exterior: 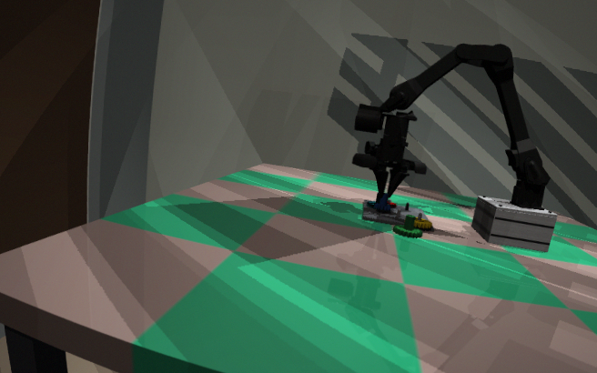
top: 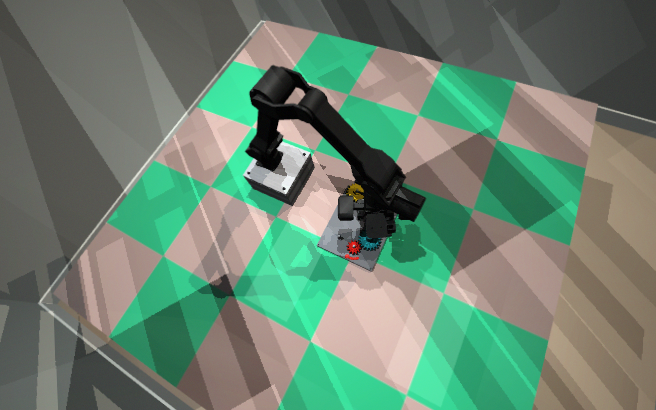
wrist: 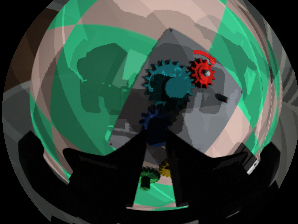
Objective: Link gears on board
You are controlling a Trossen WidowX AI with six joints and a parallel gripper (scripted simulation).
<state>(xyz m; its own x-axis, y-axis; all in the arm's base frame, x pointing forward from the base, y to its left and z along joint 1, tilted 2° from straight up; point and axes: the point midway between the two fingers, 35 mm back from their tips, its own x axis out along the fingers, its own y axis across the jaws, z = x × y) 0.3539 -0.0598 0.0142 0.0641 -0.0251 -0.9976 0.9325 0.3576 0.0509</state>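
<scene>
One gear placement is in hand: your claw (exterior: 385, 196) (wrist: 156, 133), nearly closed, grips the blue gear (exterior: 383, 203) (wrist: 156, 125) over the grey board (top: 327, 241) (exterior: 371, 219) (wrist: 202, 132). Beside it sits the larger teal gear (top: 370, 243) (wrist: 172, 85), meshing range of the red gear (top: 354, 249) (wrist: 202, 73). Judge peg alignment, press the blue gear flat, then release; its seating is unclear.

green-and-pink checkered tabletop (top: 360, 320) (exterior: 318, 300) (wrist: 55, 75), grey walls (top: 500, 35) (exterior: 218, 82), slanting shadows.
</scene>
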